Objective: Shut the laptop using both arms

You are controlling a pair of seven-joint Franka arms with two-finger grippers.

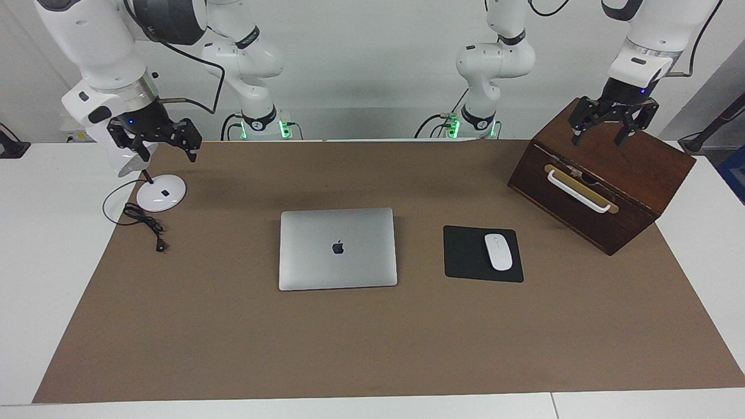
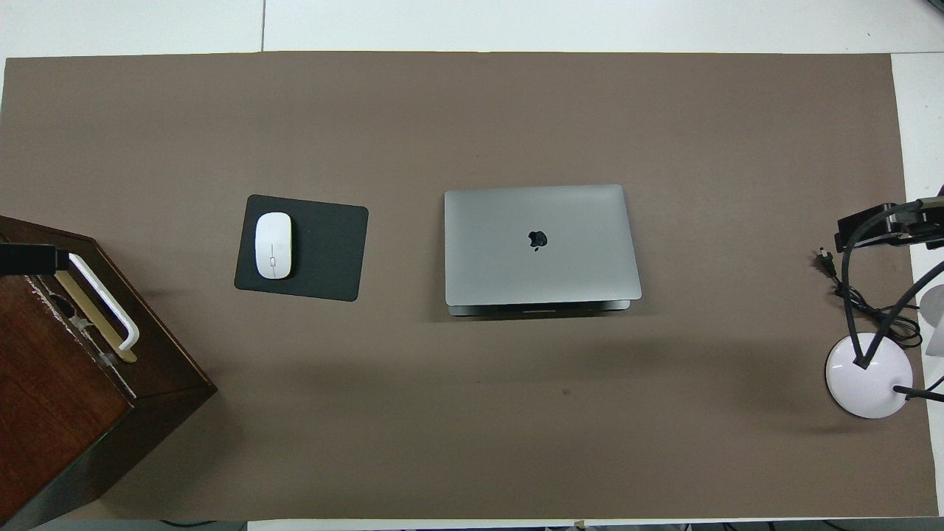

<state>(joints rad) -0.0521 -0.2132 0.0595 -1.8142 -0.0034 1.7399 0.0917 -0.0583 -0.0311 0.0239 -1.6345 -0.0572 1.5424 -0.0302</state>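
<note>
The silver-grey laptop [image 1: 337, 248] lies flat in the middle of the brown mat with its lid down and the dark logo facing up; in the overhead view the laptop [image 2: 542, 243] shows a thin strip of its base along the edge nearer the robots. My left gripper [image 1: 598, 138] hangs open over the top of the wooden box, holding nothing. My right gripper [image 1: 167, 152] hangs open over the desk lamp, also holding nothing. Both are well away from the laptop. Only the edges of the left gripper [image 2: 29, 258] and right gripper [image 2: 877, 225] show from overhead.
A dark wooden box [image 1: 640, 174] with a white handle [image 1: 579, 192] stands at the left arm's end. A black mouse pad [image 1: 465, 256] carrying a white mouse [image 1: 498, 251] lies between box and laptop. A white lamp base [image 1: 161, 192] and black cable [image 1: 145, 224] sit at the right arm's end.
</note>
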